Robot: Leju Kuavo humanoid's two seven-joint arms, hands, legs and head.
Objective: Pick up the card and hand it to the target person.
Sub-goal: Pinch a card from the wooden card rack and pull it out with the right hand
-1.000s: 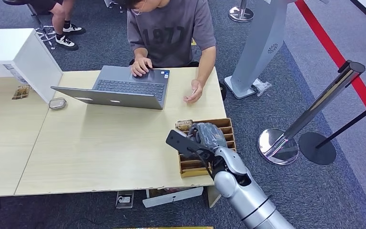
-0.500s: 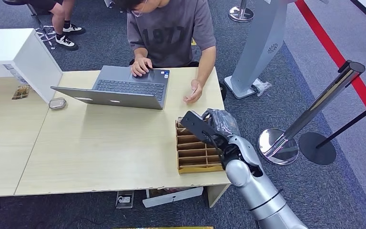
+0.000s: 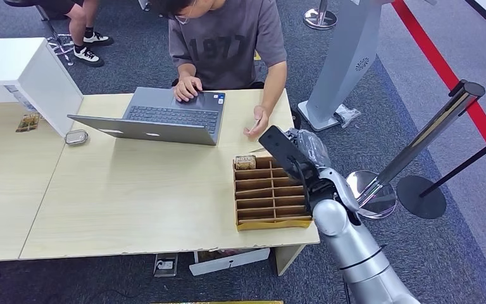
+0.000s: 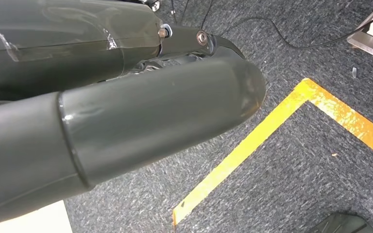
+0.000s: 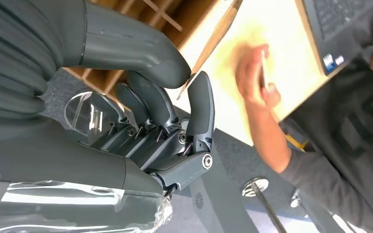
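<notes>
Overhead, the head view is showing a pale wooden table (image 3: 133, 196) with a white box-shaped cabinet (image 3: 19, 69) sitting at its far left end. Right of the cabinet, a small clear rounded case (image 3: 76, 137) is lying on the tabletop, and right of that an open grey laptop (image 3: 164, 117) is standing before a person in a grey printed T-shirt (image 3: 228, 41), who is resting one hand on the laptop and the other hand (image 3: 256, 123) on the table. Right again, a brown cardboard tray (image 3: 269, 196) divided into slots is sitting near the table's right corner; a small patterned packet (image 3: 245, 163) is lying in its farthest slot, while the other slots are looking bare. Above the tray's far right corner, the right hand (image 3: 304, 158) is holding a thin flat card (image 3: 281, 151), which looks tan from above, near the person's resting hand.

The right wrist view is adding the grip: the thick grey thumb and one dark finger (image 5: 200, 104) are pinching the card (image 5: 213, 39), which is looking tan and edge-on here, while the remaining fingers are curling inward.

The left wrist view is showing smooth dark housing over grey carpet (image 4: 291, 160) crossed by an orange tape line (image 4: 252, 145); I cannot tell how the left hand's fingers are lying.
</notes>
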